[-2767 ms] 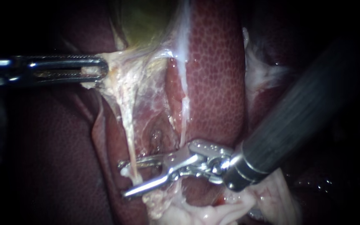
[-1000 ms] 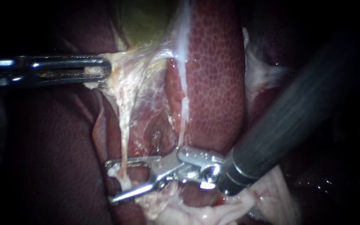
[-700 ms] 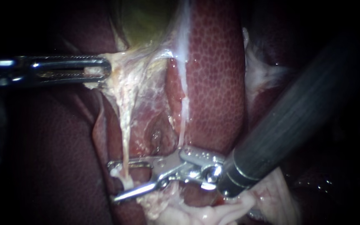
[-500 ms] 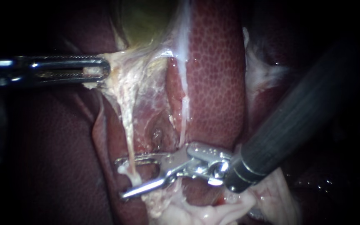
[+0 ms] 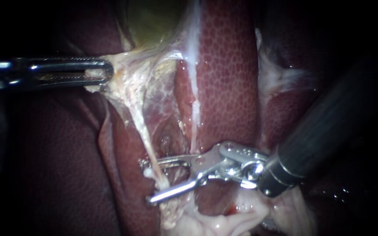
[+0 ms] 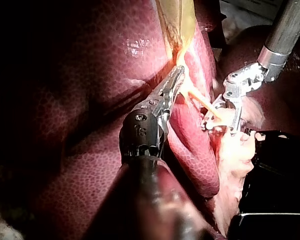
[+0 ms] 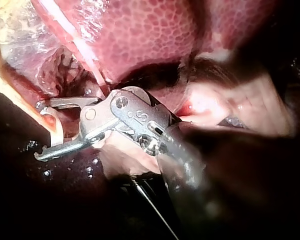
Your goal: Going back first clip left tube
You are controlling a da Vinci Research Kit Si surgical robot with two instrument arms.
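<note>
My left instrument [image 5: 108, 72] comes in level from the left, jaws shut on pale tissue [image 5: 130, 78] just under the greenish gallbladder [image 5: 149, 22]; the left wrist view shows the same grip [image 6: 176, 79]. From that tissue the left tube [image 5: 143, 131] runs down as a taut pale strand. My right instrument [image 5: 146, 182] enters from the right, its jaws open with the tube's lower end between them, also seen in the right wrist view [image 7: 40, 131]. I make out a white clip at the left tube's lower end. The thin white right tube [image 5: 193, 126] lies beside it.
Mottled red liver [image 5: 228, 65] flanks the dissected hollow on both sides. Loose pale tissue [image 5: 215, 223] is bunched under the right instrument's wrist. The right instrument's dark shaft [image 5: 329, 126] crosses the right side of the view.
The right instrument pushed left along the tissue, then drew back to the right. Its open jaws stayed around the left tube, whose lower end swung right with them. The left instrument held still.
</note>
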